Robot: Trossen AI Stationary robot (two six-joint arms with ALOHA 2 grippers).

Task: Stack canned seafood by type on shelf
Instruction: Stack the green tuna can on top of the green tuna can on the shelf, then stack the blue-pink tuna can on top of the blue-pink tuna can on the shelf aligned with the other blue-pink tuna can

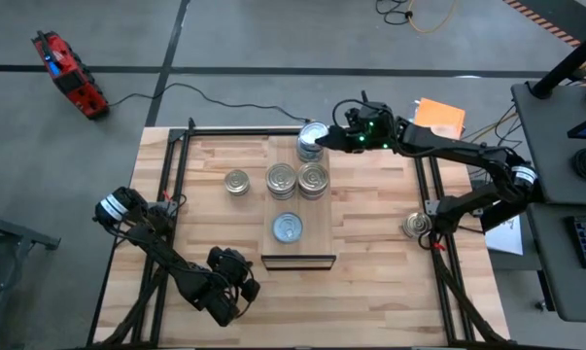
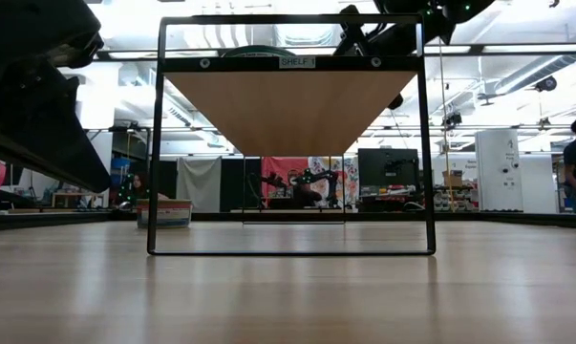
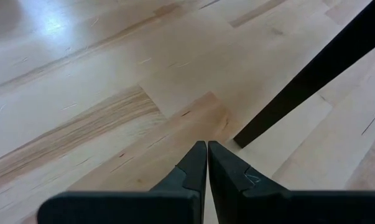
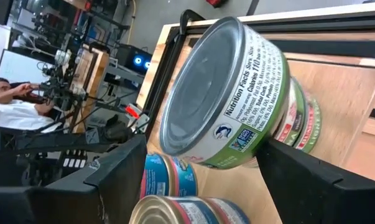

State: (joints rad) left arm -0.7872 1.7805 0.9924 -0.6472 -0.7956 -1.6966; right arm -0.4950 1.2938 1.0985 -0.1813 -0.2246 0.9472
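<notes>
The shelf (image 1: 297, 255) is a pale plank raised on a black frame at the table's middle. At its far end stands a stack of tins; the top one, green-labelled (image 4: 237, 93), is tilted over a red-and-green tin (image 4: 302, 118). My right gripper (image 1: 326, 141) comes level from the right, open, one finger on each side of the top tin. Two ringed tins (image 1: 281, 179) (image 1: 313, 180) and a pale-topped tin (image 1: 288, 227) also sit on the shelf. Over the near left of the table my left gripper (image 3: 207, 149) is shut and holds nothing. My right gripper stands around the top tin's lower wall (image 4: 193, 158) with its fingers rolled aslant. A narrow gap shows beside one finger (image 4: 122, 168). I cannot tell whether the other finger (image 4: 299, 174) touches the tin. The tin rests on the stack.
One tin (image 1: 237, 182) stands on the table left of the shelf, another (image 1: 416, 226) by the right arm's base. Black frame rails (image 1: 176, 175) run along the table's sides. A frame leg (image 3: 311, 74) stands close to my left gripper. People work in the room beyond.
</notes>
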